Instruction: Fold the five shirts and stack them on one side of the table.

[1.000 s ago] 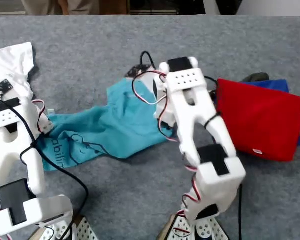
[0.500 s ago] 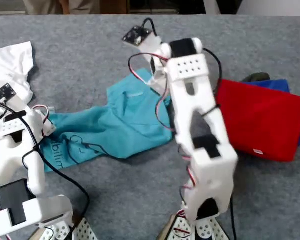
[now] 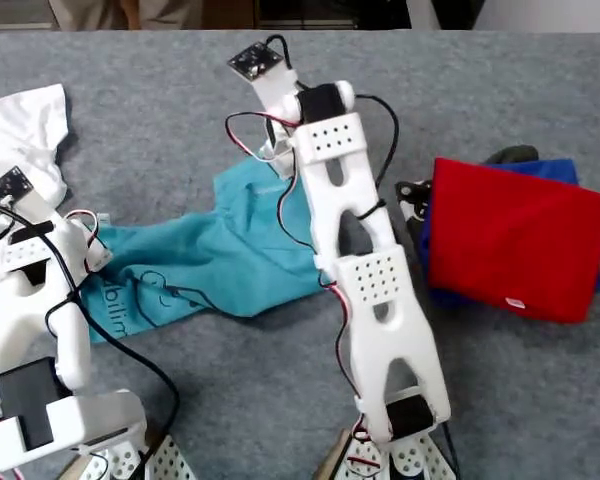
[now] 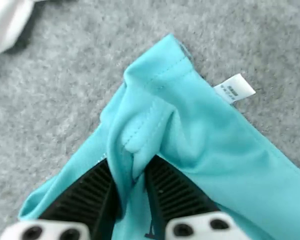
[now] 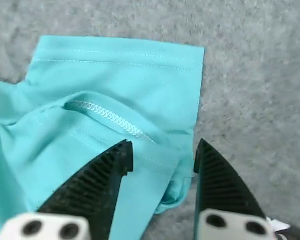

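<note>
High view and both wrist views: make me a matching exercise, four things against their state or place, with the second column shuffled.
1. teal shirt
2. red shirt
3. white shirt
4. right gripper

A. open, over a teal hem
B. crumpled beside the left arm
C. folded, lying on the blue shirt
D. unfolded, pinched by the left gripper

Pairs: 1-D, 2-C, 3-B, 4-A.
</note>
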Controlling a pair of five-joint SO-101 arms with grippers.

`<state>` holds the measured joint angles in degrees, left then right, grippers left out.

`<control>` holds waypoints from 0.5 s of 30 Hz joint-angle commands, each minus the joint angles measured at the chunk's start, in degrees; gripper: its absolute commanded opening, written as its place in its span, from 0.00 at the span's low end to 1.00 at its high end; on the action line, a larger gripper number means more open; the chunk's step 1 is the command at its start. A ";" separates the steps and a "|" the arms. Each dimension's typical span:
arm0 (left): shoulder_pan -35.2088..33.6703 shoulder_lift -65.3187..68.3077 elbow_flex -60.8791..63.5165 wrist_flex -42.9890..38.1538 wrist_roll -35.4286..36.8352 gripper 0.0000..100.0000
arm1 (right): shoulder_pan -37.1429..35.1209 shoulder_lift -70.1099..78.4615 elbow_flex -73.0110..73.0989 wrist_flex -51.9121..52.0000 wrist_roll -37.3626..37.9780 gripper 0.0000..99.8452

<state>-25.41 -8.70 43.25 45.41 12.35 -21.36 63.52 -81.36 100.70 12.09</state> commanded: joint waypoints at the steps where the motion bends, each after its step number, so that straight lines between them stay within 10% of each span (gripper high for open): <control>1: -0.26 -1.98 -0.18 -0.88 -0.09 0.02 | -0.22 -0.31 -3.56 0.53 -3.52 0.21; 15: -0.26 -1.98 -0.18 -0.88 -0.09 0.02 | 2.42 -1.71 2.68 1.14 -8.44 0.21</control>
<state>-25.41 -8.70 43.25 45.41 12.35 -20.48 63.69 -79.52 101.14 4.18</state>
